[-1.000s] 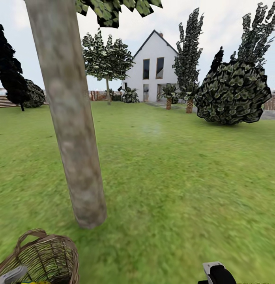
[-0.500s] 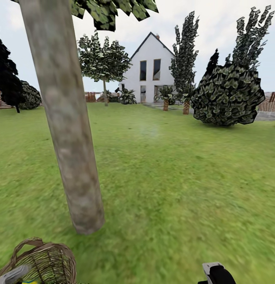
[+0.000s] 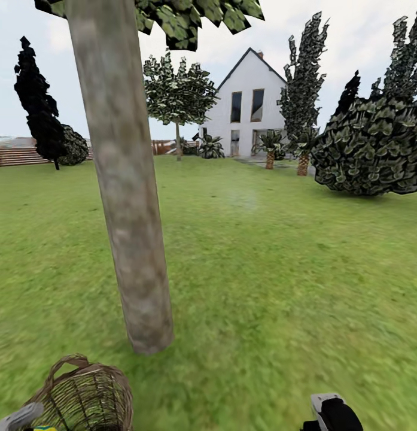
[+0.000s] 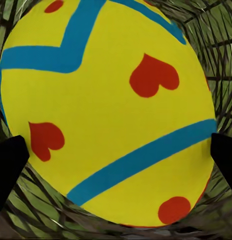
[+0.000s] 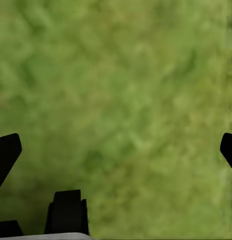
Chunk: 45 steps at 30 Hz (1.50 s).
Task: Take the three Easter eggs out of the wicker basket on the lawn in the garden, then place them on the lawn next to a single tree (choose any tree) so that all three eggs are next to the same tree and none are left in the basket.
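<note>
egg (image 4: 108, 112) yellow, blue-striped, red hearts

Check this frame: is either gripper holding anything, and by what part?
The left gripper straddles an Easter egg inside the wicker basket, fingertips at its sides; contact cannot be told. The right gripper is open over the lawn, holding nothing.

Home garden: broad lawn (image 3: 280, 269), trees, wooden fence (image 3: 17, 155), white house (image 3: 247, 111) behind.

A white gabled house (image 3: 247, 108) with tall dark windows stands beyond the grass, flanked by slim cypresses (image 3: 304, 78), small palms (image 3: 270, 146), a rounded leafy bush (image 3: 373, 149), a black-leaved tree (image 3: 37, 108) and slatted wooden fence (image 3: 17, 155).
</note>
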Motion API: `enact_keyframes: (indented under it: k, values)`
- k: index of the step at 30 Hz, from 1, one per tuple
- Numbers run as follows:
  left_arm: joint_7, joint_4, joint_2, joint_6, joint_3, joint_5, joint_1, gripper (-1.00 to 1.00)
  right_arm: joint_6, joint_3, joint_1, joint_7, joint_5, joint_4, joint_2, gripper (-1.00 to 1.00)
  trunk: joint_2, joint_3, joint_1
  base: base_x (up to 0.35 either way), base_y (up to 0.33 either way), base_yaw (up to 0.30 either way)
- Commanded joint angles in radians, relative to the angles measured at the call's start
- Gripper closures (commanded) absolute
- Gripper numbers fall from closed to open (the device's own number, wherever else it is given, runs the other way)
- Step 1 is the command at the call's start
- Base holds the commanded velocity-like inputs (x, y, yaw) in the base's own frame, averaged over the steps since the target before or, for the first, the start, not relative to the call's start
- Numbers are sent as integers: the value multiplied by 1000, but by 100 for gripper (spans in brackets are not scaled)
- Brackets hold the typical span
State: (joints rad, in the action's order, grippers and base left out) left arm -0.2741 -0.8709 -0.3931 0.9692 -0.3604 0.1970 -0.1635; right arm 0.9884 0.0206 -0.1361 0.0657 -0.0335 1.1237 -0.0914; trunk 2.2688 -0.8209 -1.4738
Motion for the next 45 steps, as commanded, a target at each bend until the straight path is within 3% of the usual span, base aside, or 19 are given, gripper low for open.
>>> enact_keyframes:
  k: [1,5,7,9,11,12,15,17,18,21,45]
  values:
    - [-4,0,0,5,-2,-2,-1,100,6,3,0,3,-5,8,-10,-100,-7,2,4,0,0,20]
    - [-3,0,7,5,-2,-2,-1,100,0,10,0,1,-4,51,-15,-100,-35,15,19,0,0,4]
    - [-3,-2,2,5,-7,-2,-1,100,4,20,0,8,-36,66,-10,-100,-49,21,27,0,0,0]
    - [-4,-2,4,5,-8,-2,-1,100,7,15,0,2,-44,73,-33,-100,-63,27,35,0,0,0]
    - [-4,-2,5,5,-7,-2,-1,100,5,13,0,0,-35,153,-56,-100,-77,33,42,0,0,0]
    - [-4,-2,4,5,-6,-2,-1,100,4,13,0,0,-34,157,-58,-100,-84,37,46,0,0,0]
    - [-4,-3,3,5,-6,-2,-1,100,10,14,0,-82,-46,162,-68,-100,-105,46,58,0,0,0]
    - [-5,-22,0,5,-5,-2,-1,100,11,15,0,-92,-50,163,-73,-100,-119,52,65,0,0,0]
    - [-5,-67,2,5,-5,-3,-1,100,11,15,0,-94,-50,161,-71,-100,-126,55,69,0,0,0]
    - [-5,-91,3,6,-7,-5,-1,100,9,19,0,-95,-48,155,-68,-100,-147,65,81,0,0,0]
    - [-4,-91,8,6,-4,-8,-1,100,7,19,0,-95,-49,123,-64,-100,-315,140,173,0,0,0]
